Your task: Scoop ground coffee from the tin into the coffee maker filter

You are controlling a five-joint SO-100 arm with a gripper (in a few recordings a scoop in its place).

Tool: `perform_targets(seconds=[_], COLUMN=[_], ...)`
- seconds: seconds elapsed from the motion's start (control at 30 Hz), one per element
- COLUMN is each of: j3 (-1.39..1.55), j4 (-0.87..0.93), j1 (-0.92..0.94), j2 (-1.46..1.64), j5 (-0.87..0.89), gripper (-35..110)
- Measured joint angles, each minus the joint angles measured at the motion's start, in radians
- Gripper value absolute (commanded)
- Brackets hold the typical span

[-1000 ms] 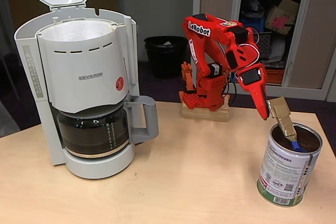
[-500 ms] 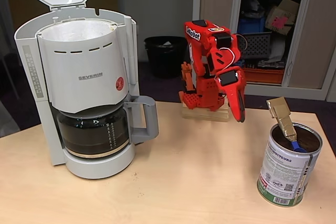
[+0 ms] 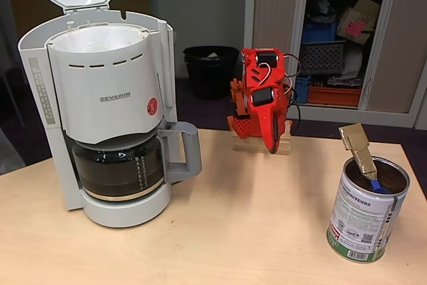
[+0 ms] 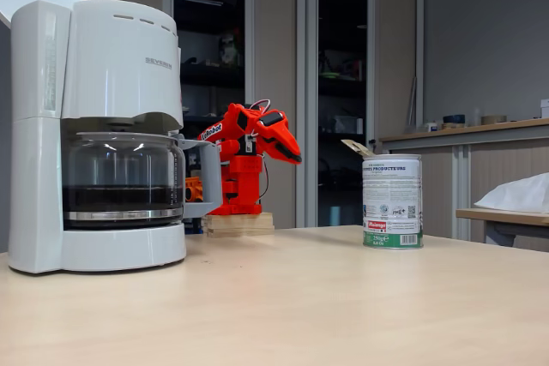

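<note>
The tin (image 3: 363, 215) stands at the table's right front, and dark ground coffee (image 3: 392, 177) shows inside it. A scoop (image 3: 361, 153) with a tan handle and a blue bowl leans in the tin, held by nothing. At the left is the coffee maker with its lid up, and the white paper coffee maker filter (image 3: 99, 37) lines its basket. My red gripper (image 3: 272, 143) hangs folded over the arm's base, well away from the tin, shut and holding nothing. From the side in a fixed view, the gripper (image 4: 294, 158) sits between the machine and the tin (image 4: 392, 201).
A glass carafe (image 3: 120, 168) holding dark liquid sits under the basket. The arm's wooden base block (image 3: 260, 145) stands at the table's far edge. A black bin (image 3: 211, 68) and open shelving are behind the table. Bare tabletop (image 3: 253, 218) lies between machine and tin.
The arm has drawn back leftward from the tin and folded over its base. The scoop stays leaning in the tin where it was.
</note>
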Motion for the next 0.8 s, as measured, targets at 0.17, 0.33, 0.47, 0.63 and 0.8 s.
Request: perform_targets(seconds=[0.17,0.33,0.47,0.63,0.8], j3=[0.071,0.169,0.190,0.192,0.192], j4=[-0.026,-0.031,-0.005,0.107,0.258], j1=[0.101,0.152,0.160,0.173,0.167], j2=[0.029,0.087,0.089,0.086,0.083], j5=[-0.193,-0.207,-0.244,-0.256,-0.249], gripper=[0,0,0,0,0])
